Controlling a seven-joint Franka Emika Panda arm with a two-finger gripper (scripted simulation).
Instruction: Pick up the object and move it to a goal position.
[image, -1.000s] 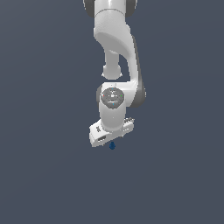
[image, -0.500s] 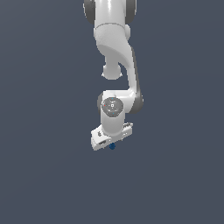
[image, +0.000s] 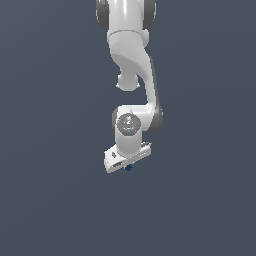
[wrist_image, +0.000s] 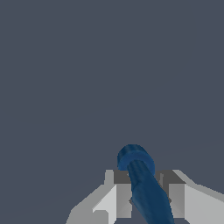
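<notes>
The object (image: 129, 168) is a tiny dark blue blob that peeks out just under my white gripper (image: 127, 164) in the exterior view. In the wrist view the object (wrist_image: 142, 181) shows as a dark blue rod with a rounded cap, held between my two grey fingers (wrist_image: 118, 192). My gripper (wrist_image: 144, 192) is shut on it. Most of the object is hidden by the hand in the exterior view. The white arm (image: 132, 65) reaches down from the top of the exterior view.
A plain dark grey surface (image: 55, 200) fills both views. No other objects or edges show.
The arm and gripper have moved down slightly in the exterior view, carrying the blue object along under the hand.
</notes>
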